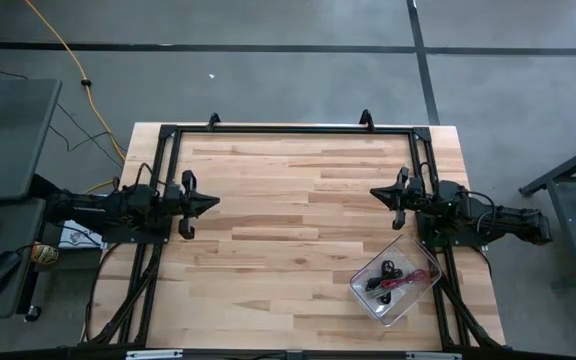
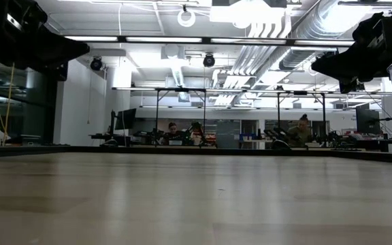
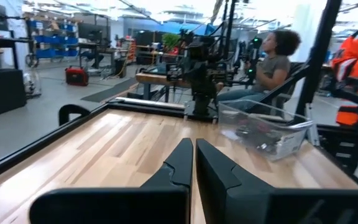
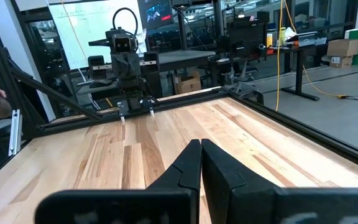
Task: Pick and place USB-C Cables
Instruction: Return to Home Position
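There is one clear bin point(image 1: 386, 312) on the wooden table point(image 1: 288, 250). It sits near the corner on the right arm's side, turned a bit crooked to the table's edges. The USB-C cables point(image 1: 393, 277) are all inside the bin, in a small messy pile on its floor. From above you can see black loops and a pinkish-red one lying close together and touching. I cannot pick out each cable in the pile. Nothing else lies on the wood around the bin. The right gripper point(image 1: 375, 192) is up above the table, near the right edge, just beside the bin but not over it. It points across the table to the other arm. Its two dark fingers point(image 4: 185, 168) are pressed together with nothing between them. The left gripper point(image 1: 213, 203) is over the left edge of the table, far from the bin, and it points back at the right arm. Its two fingers point(image 3: 179, 165) are also together and hold nothing. From the left wrist, the bin shows across the table with the dark cables low down behind its clear wall.
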Available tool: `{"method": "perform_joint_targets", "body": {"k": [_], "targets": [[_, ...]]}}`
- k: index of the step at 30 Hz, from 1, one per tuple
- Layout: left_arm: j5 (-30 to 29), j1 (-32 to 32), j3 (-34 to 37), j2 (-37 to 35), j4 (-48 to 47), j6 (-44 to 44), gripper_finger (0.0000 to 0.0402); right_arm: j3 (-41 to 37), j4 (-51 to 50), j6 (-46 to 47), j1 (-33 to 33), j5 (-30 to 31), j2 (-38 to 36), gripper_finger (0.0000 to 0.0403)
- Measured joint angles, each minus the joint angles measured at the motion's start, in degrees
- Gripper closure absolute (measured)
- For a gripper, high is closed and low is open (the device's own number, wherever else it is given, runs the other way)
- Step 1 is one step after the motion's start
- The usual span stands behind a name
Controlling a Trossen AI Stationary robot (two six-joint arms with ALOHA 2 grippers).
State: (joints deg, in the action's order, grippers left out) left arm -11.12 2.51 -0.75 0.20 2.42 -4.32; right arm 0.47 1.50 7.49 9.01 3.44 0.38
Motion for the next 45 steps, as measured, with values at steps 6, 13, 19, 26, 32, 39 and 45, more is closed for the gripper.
{"method": "perform_joint_targets", "body": {"k": [6, 13, 19, 26, 32, 39, 45], "targets": [[0.1, -1.2, 0.0, 0.0, 0.4, 0.0, 0.0401, 0.0, 0.0, 0.0, 0.0, 0.0, 0.0, 0.0398], [0.1, -1.2, 0.0, 0.1, 0.4, 0.0, 0.0401, 0.0, 0.0, 0.0, 0.0, 0.0, 0.0, 0.0398], [0.1, -1.2, 0.0, 0.1, 0.4, 0.0, 0.0401, 0.0, 0.0, 0.0, 0.0, 0.0, 0.0, 0.0398], [0.1, -1.2, 0.0, 0.1, 0.4, 0.0, 0.0401, 0.0, 0.0, 0.0, 0.0, 0.0, 0.0, 0.0398], [0.0, -1.2, 0.0, 0.1, 0.4, 0.0, 0.0401, 0.0, 0.0, 0.0, 0.0, 0.0, 0.0, 0.0398], [0.0, -1.2, 0.0, 0.1, 0.4, 0.0, 0.0401, 0.0, 0.0, 0.0, 0.0, 0.0, 0.0, 0.0398], [0.0, -1.2, 0.0, 0.1, 0.4, 0.0, 0.0401, 0.0, 0.0, 0.0, 0.0, 0.0, 0.0, 0.0398]]}}
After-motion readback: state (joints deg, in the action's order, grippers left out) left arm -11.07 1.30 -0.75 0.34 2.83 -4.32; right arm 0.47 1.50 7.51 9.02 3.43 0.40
